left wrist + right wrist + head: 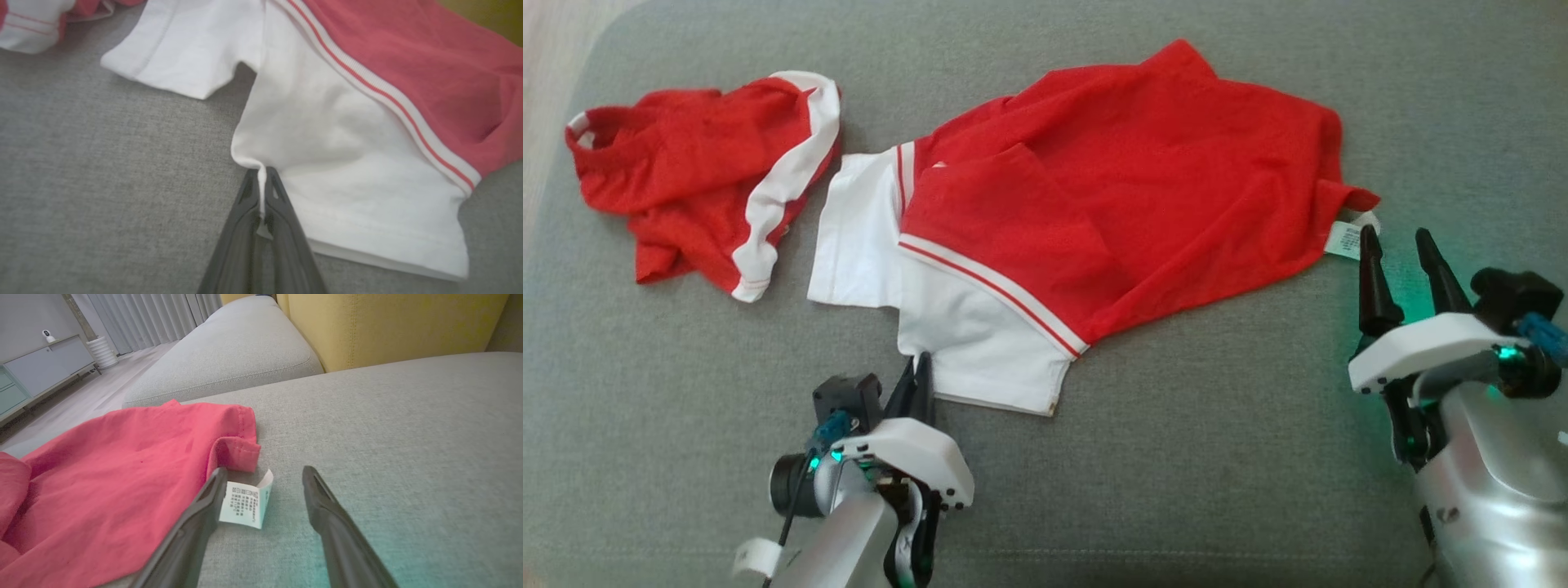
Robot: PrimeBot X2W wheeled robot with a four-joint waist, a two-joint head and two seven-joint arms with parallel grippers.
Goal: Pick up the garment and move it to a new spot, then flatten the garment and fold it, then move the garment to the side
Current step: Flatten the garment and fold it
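Head view: a red jersey garment with white panels and striped trim (pixel 1143 180) lies rumpled, partly folded over itself, across the middle of a grey woven sofa cushion (pixel 1176 490). The left gripper (pixel 921 363), fingers pressed together, pinches the corner of its white hem. The right gripper (pixel 1401 261) stands spread just beside the garment's white care label (pixel 1347 242). A smaller red-and-white cloth (pixel 694 171) lies apart at left.
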